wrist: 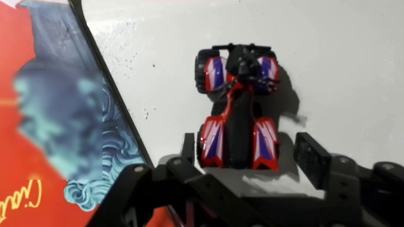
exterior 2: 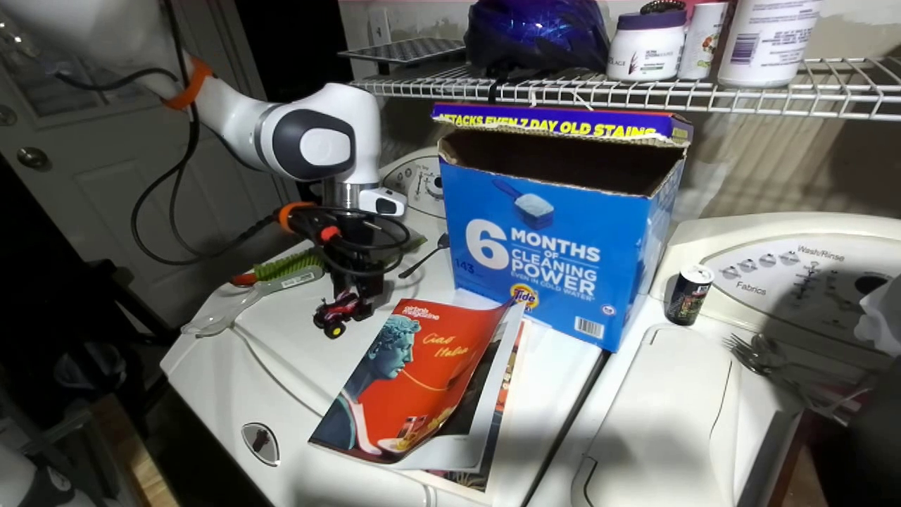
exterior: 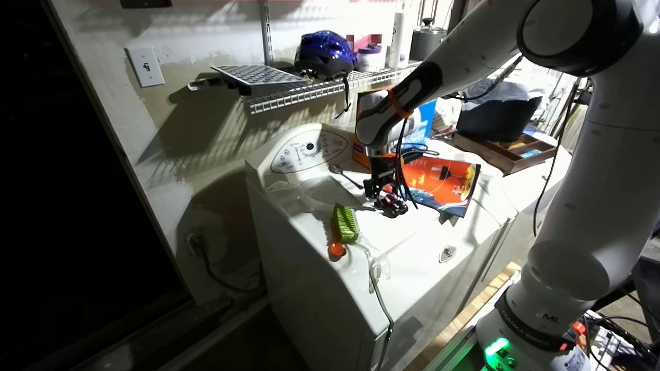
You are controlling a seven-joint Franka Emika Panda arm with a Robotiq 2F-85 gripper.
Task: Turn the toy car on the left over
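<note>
toy car (wrist: pixel 237 135), nose and long axis toward wrist view's top, gripper (wrist: pixel 247 154) widely agape, empty

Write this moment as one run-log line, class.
toy car: right side up | gripper: open, straddling car's rear in wrist view | grasp: none | magazine: beside car

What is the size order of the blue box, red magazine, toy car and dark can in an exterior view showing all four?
1. Blue box
2. Red magazine
3. Toy car and dark can: they look about alike, so I leave them unranked.
</note>
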